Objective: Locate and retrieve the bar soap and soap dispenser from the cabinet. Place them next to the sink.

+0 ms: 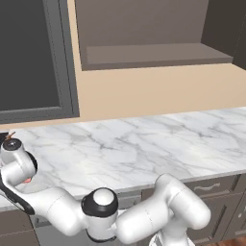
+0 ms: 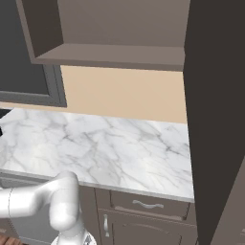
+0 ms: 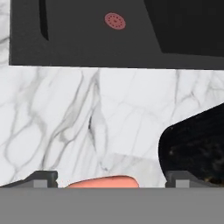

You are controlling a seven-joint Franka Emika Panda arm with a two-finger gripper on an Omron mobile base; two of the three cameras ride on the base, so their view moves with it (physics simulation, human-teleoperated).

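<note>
In the hand view the salmon-pink bar soap [image 3: 103, 181] lies flat on the white marble counter [image 3: 52, 113], between the two fingertips of my gripper [image 3: 111, 178]. The jaws stand wide, with a gap on each side of the bar, so the gripper is open. The black round body of the soap dispenser [image 3: 197, 144] stands on the counter just right of the bar. In the left base view my hand [image 1: 14, 156] hangs low at the far left, beside the dispenser's orange-brown nozzle [image 1: 10, 135]. The cabinet [image 1: 153, 53] hangs above, its shelf bare.
The dark sink basin [image 3: 78, 39] with a red drain [image 3: 114, 20] borders the counter just beyond the bar. A dark window frame [image 1: 62, 72] is on the wall at left. Drawer fronts with handles [image 2: 148, 205] run under the counter edge.
</note>
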